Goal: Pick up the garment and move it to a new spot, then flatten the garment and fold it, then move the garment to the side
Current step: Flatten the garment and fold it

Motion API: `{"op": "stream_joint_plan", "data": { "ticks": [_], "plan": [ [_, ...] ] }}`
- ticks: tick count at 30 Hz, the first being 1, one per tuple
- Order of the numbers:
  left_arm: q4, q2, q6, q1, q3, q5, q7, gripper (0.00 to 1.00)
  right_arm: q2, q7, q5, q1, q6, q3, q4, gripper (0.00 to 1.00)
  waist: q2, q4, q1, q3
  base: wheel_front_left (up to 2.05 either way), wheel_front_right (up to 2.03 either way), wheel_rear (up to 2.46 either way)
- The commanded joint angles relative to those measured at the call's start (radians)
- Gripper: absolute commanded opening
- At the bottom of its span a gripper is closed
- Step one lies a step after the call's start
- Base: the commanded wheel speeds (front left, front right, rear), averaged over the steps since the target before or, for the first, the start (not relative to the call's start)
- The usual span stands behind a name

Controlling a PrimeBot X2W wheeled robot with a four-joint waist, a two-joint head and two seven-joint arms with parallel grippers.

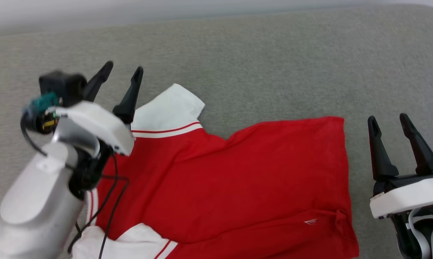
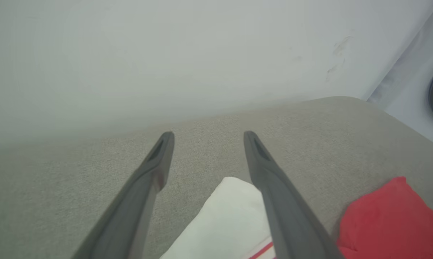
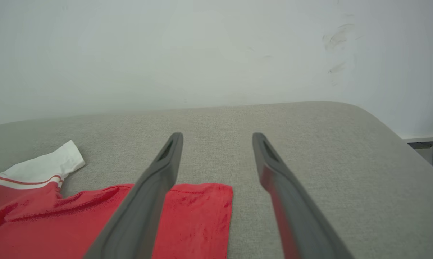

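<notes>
the left claw (image 1: 124, 66) is released: its two dark fingers stand apart and nothing is between them. in the head view it is at the left, with the fingertips over the grey surface (image 1: 274, 64), just beside the upper white sleeve (image 1: 169, 108). in the left wrist view the left claw (image 2: 208, 133) points toward the pale wall (image 2: 166, 54), and the white sleeve lies under it, partly behind one finger. i cannot tell if the finger touches the cloth. a black cable (image 1: 108, 201) hangs from the left wrist over the red cloth.

the right claw (image 1: 387, 117) is also released and holds nothing. it stands at the right side of the head view, just beside the straight right edge of the garment (image 1: 256, 169), with a strip of surface between them. in the right wrist view the right claw (image 3: 217, 135) looks along the surface to the wall, and one finger crosses in front of the red corner.

the garment lies spread on the surface between the two claws, mostly flat, with some soft folds in the red body. the upper sleeve has a red-and-white stripe where it meets the red part. a second white sleeve (image 1: 141, 237) is at the bottom left of the head view, partly behind the left arm. a small white label (image 1: 310, 222) shows near the lower right of the garment.
</notes>
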Motion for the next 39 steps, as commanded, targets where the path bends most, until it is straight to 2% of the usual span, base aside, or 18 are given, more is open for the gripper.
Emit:
{"op": "stream_joint_plan", "data": {
  "ticks": [1, 5, 9, 10, 15, 20, 25, 26, 28, 30, 33, 39],
  "plan": [
    [0.023, 0.003, -0.025, -0.046, -0.008, -0.019, 0.041, 1.00, 0.006, -0.008, 0.006, -0.020, -0.001, 0.002, 0.007, 1.00, 0.0000, -0.041, -0.0003, 0.038, 0.00, 0.00, 0.00],
    [0.106, 0.014, -0.090, -0.155, -0.038, -0.066, 0.203, 1.00, 0.012, -0.016, 0.012, -0.038, -0.001, 0.006, 0.024, 1.00, 0.0000, -0.075, -0.0003, 0.060, 0.00, 0.00, 0.00],
    [0.184, 0.030, -0.129, -0.227, -0.071, -0.139, 0.405, 1.00, 0.018, -0.029, 0.019, -0.046, -0.001, 0.015, 0.044, 1.00, 0.0000, -0.111, -0.0003, 0.077, 0.00, 0.00, 0.00],
    [0.184, 0.030, -0.129, -0.227, -0.071, -0.139, 0.405, 1.00, 0.018, -0.029, 0.019, -0.046, -0.001, 0.015, 0.044, 1.00, 0.0000, -0.111, -0.0003, 0.077, 0.00, 0.00, 0.00],
    [0.249, 0.055, -0.141, -0.283, -0.100, -0.200, 0.606, 1.00, 0.025, -0.046, 0.031, -0.052, -0.001, 0.021, 0.067, 1.00, 0.0000, -0.143, -0.0003, 0.104, 0.00, 0.00, 0.00],
    [0.313, 0.067, -0.144, -0.306, -0.126, -0.226, 0.725, 1.00, 0.029, -0.064, 0.050, -0.066, -0.001, 0.032, 0.094, 1.00, 0.0000, -0.167, -0.0003, 0.134, 0.00, 0.00, 0.00],
    [0.399, 0.048, -0.145, -0.264, -0.171, -0.257, 0.841, 1.00, 0.030, -0.075, 0.069, -0.074, -0.001, 0.038, 0.122, 1.00, 0.0000, -0.181, -0.0003, 0.151, 0.00, 0.00, 0.00],
    [0.416, 0.044, -0.142, -0.253, -0.184, -0.262, 0.872, 0.45, 0.030, -0.075, 0.072, -0.077, -0.001, 0.039, 0.126, 1.00, 0.0000, -0.184, -0.0003, 0.153, 0.00, 0.00, 0.00],
    [0.440, 0.030, -0.140, -0.232, -0.198, -0.279, 0.913, 0.00, 0.031, -0.070, 0.081, -0.080, -0.001, 0.039, 0.136, 1.00, 0.0000, -0.185, -0.0003, 0.154, 0.00, 0.00, 0.00],
    [0.450, 0.019, -0.137, -0.228, -0.206, -0.286, 0.933, 0.00, 0.031, -0.062, 0.085, -0.081, -0.001, 0.039, 0.141, 1.00, 0.0000, -0.183, -0.0003, 0.153, 0.00, 0.00, 0.00],
    [0.433, 0.017, -0.143, -0.272, -0.188, -0.263, 0.857, 0.00, 0.024, -0.004, 0.128, -0.096, -0.001, 0.044, 0.165, 1.00, 0.0000, -0.164, -0.0003, 0.142, 0.00, 0.00, 0.00],
    [0.392, 0.030, -0.152, -0.349, -0.172, -0.217, 0.749, 0.00, -0.047, 0.154, 0.195, -0.161, -0.001, 0.056, 0.257, 1.00, 0.0000, -0.118, -0.0003, 0.112, 0.00, 0.00, 0.00]
  ]
}}
